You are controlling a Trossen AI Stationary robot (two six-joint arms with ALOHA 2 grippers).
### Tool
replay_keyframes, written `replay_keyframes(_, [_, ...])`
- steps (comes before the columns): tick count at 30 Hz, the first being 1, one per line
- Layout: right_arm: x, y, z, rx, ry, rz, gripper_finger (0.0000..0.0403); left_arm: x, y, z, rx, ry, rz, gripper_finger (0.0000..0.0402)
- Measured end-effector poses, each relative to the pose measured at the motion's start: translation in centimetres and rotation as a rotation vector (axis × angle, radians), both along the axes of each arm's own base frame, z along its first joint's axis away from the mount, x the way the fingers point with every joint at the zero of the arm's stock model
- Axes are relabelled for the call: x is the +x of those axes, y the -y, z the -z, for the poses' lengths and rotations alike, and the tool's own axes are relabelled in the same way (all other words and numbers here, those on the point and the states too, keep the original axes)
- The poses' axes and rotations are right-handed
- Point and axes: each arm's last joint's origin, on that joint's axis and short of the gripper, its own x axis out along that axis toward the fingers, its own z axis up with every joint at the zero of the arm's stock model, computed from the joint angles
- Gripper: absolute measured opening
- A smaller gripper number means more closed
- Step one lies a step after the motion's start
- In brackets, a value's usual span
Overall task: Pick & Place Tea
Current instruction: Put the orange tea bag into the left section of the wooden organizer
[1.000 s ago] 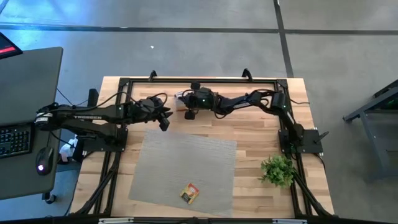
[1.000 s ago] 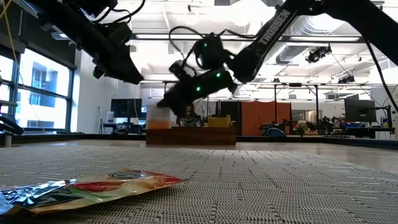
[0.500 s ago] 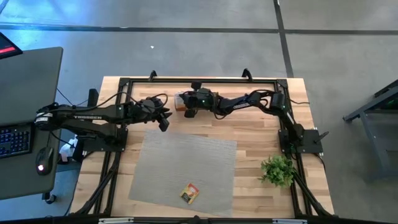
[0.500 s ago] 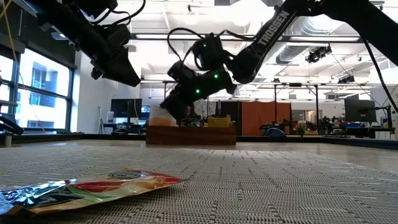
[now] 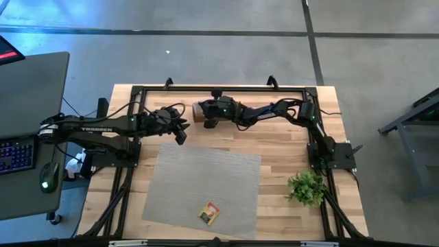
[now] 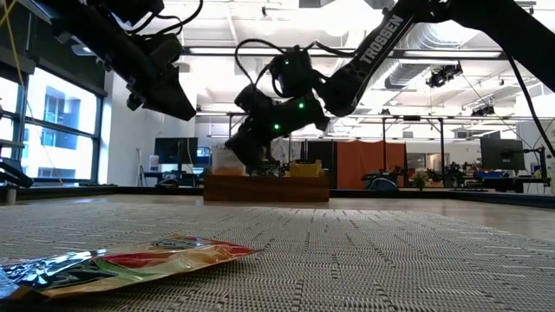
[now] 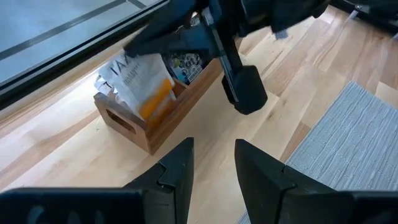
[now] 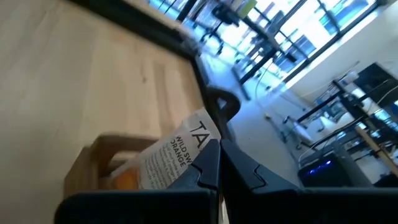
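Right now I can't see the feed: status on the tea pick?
Right gripper jaws shut on white-orange sachet above wooden box. Left gripper open, hovering nearby. One sachet on mat. Nothing blocking.

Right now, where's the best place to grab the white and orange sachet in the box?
By its top edge, from above. The sachet stands upright in the wooden box, walls hiding its lower part, only the top free. The right gripper is shut on that edge. The left gripper waits open nearby.

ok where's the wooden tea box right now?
High view: the wooden tea box sits at the table's far edge, left of centre, under the right gripper, which is shut on a white-and-orange sachet; the left gripper hovers just left.
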Motion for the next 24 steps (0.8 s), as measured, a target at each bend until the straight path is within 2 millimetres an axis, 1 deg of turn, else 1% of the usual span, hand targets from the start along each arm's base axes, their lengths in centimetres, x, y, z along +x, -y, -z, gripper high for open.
replay_keyframes(6, [-0.1,-0.1,0.6,0.028,-0.053,-0.005,0.0,0.0,0.0,0.0,0.0,0.0,0.0,0.0115])
replay_keyframes(13, [0.0,-0.4,0.8,0.141,-0.033,-0.096,0.0003,0.0,0.0,0.0,-0.001,0.001,0.001,0.0115])
replay_keyframes(18, [-0.2,-0.4,1.2,0.212,-0.041,-0.078,0.0015,0.0,0.0,0.0,-0.001,0.001,0.001,0.0115])
replay_keyframes(24, [-0.3,-0.3,1.4,0.22,-0.055,-0.005,0.0037,0.0,0.0,0.0,-0.004,0.003,0.001,0.0115])
